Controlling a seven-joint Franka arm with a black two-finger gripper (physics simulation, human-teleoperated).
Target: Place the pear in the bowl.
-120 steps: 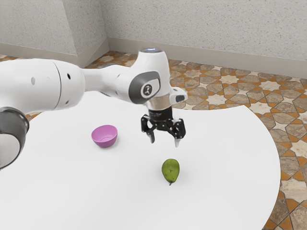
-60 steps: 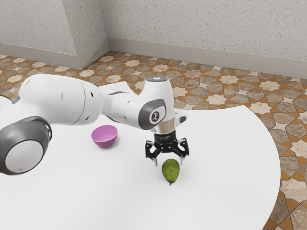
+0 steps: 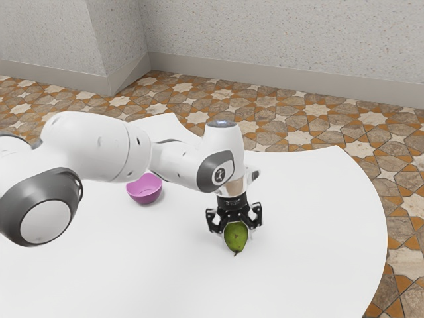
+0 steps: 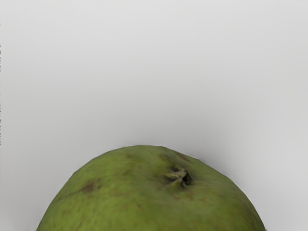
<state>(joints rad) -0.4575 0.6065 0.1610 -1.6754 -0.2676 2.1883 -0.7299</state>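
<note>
At the exterior view's left, well apart from the green, brown-flecked pear [image 3: 236,239], the thick, glossy white arm with dark grey joint covers [image 3: 89,147] comes in and reaches over toward it. Next along comes the small, round, pinkish-purple bowl [image 3: 144,191]. It stands upright on the table, well to the exterior view's left of the pear and farther from the camera than the pear is. Part of its rim is hidden behind the arm.

Farther right, the black two-finger gripper [image 3: 237,230] points down right at the pear, low over the table, its dark body just above the fruit's upper part. Whether it is open or closed on the pear cannot be told from these pictures. The pear lies on the smooth white table [image 3: 318,228], outside the bowl, directly under the hand. Its stem sticks out from beneath the hand on the side nearer the exterior camera. In the wrist view, its rounded green skin is close under the hand, with a small dark hollow and dry brownish bits set in it, and a soft shadow falls on the white surface beside it.

To the exterior view's right of the pear, the table runs on to a curved edge, and past that is the brown, orange and cream star-patterned floor [image 3: 405,262].
</note>
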